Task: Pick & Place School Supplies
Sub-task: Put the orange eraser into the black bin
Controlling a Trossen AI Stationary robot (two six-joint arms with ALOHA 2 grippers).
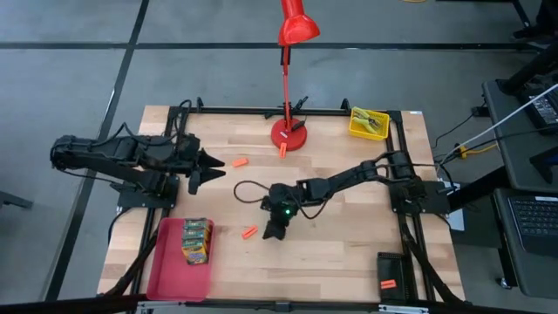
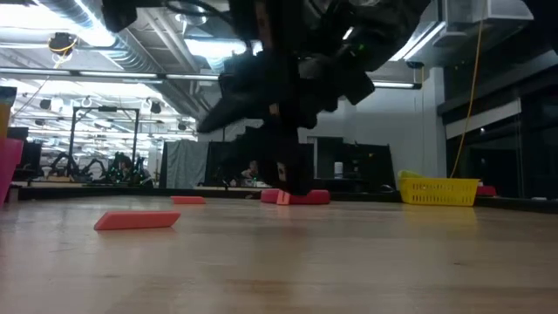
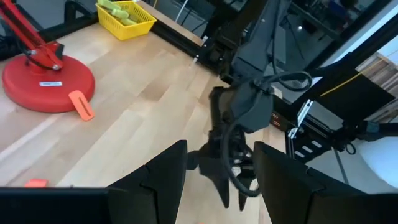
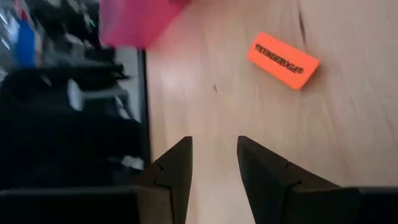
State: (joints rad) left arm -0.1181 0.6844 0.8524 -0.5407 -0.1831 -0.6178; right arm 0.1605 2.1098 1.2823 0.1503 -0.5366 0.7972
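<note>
Several yellow-and-green crayon boxes lie flat in the red tray at the near left. An orange eraser-like piece lies flat on the table between the tray and my right gripper. That gripper is low over the table, open, with nothing between its fingers. A second orange piece lies just beyond my left gripper, which hovers open at the left. A third orange piece lies against the lamp base.
A tall red desk lamp stands at the far middle. A yellow basket with green-handled tools sits at the far right corner. A black block with an orange piece on it lies at the near right. A dark cable loops beside the right arm.
</note>
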